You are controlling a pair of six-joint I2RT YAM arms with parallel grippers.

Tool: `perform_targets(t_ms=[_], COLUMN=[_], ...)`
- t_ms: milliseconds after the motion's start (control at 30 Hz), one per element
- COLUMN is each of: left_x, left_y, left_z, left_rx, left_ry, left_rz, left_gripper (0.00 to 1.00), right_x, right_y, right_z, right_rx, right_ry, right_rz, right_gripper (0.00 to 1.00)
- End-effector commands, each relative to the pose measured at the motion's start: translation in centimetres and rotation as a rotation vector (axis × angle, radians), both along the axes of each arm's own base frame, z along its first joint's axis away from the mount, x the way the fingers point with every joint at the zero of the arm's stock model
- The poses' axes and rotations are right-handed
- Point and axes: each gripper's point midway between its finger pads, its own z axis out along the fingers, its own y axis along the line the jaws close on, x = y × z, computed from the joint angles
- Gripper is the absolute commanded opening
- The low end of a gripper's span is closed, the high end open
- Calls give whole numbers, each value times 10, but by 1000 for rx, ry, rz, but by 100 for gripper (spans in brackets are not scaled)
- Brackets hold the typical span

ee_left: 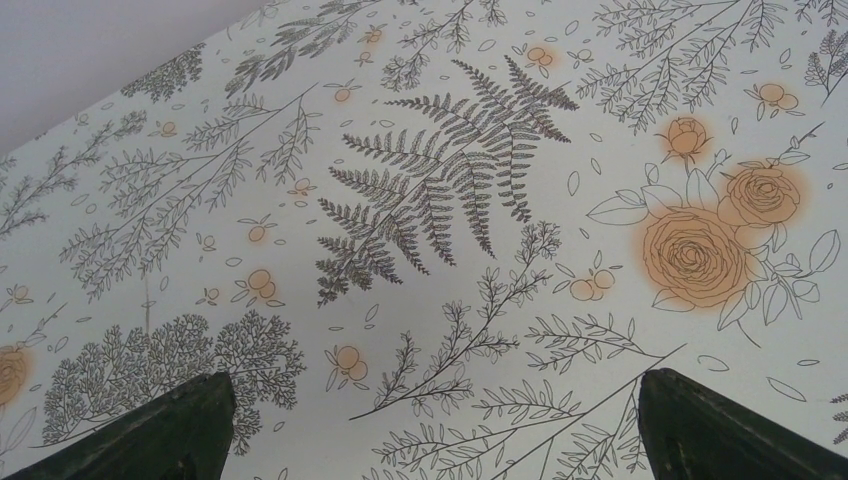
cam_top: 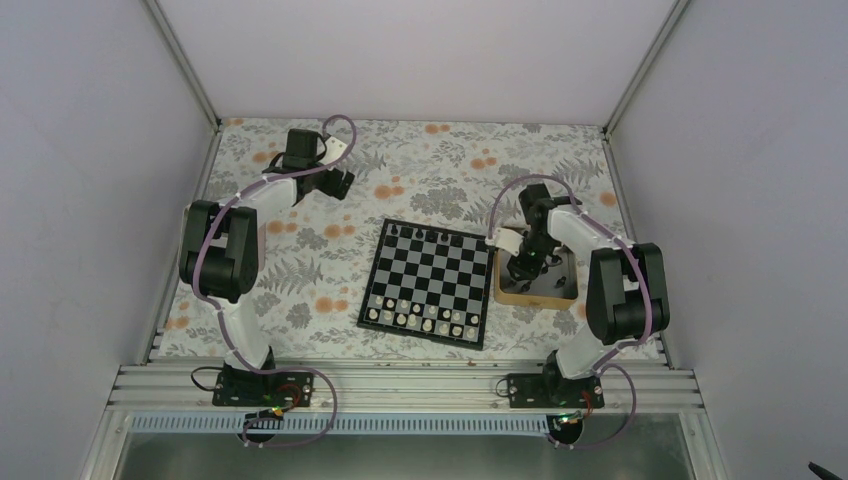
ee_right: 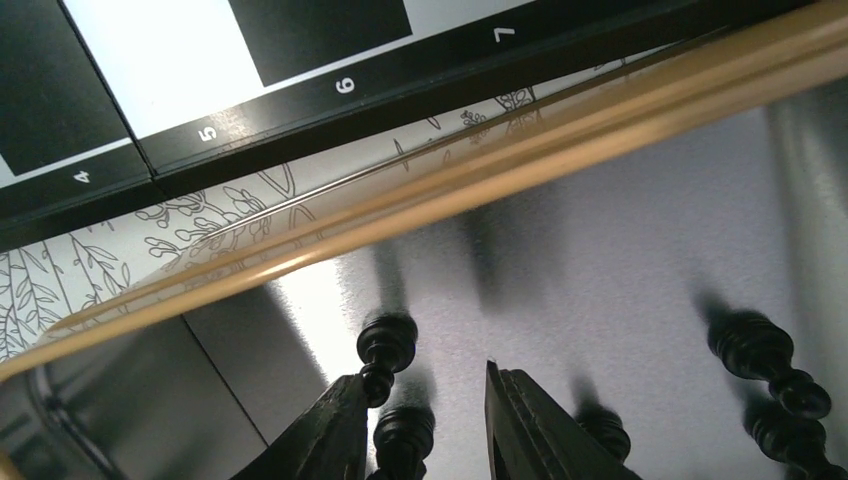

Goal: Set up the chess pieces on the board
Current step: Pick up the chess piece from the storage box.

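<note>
The chequered board [cam_top: 428,282] lies mid-table. A few tiny black chess pieces [cam_top: 430,236] stand on its far row. More black pieces lie in the tan-rimmed tray [cam_top: 535,298] to its right. My right gripper [cam_top: 522,272] reaches down into that tray. In the right wrist view it [ee_right: 425,410] is open, with one black piece [ee_right: 403,432] between the jaws by the left finger and another [ee_right: 388,345] just ahead. The board's numbered border [ee_right: 300,100] shows beyond the tray rim [ee_right: 450,190]. My left gripper [cam_top: 340,183] is open and empty over the cloth [ee_left: 430,440].
Small white chessmen [cam_top: 420,318] fill the board's two near rows. Other black pieces [ee_right: 765,355] lie on the tray's grey floor to the right of my fingers. The floral tablecloth [ee_left: 450,200] covers the table; white walls close in the back and sides.
</note>
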Motion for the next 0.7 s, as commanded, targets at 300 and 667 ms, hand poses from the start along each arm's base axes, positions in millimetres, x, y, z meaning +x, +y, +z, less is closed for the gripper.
perform_targets(t_ms=[300,667], left_x=[10,11], left_y=[-3,-2], left_z=[6,3], left_rx=[-7,-2], left_ry=[-26,-24], left_rz=[6,8], left_gripper=[100,100], right_x=[-10,-2], right_y=[5,6], right_z=[-12,-5], right_rx=[18,20], right_ry=[39,7], right_rz=[-11,-9], right_gripper=[32,8])
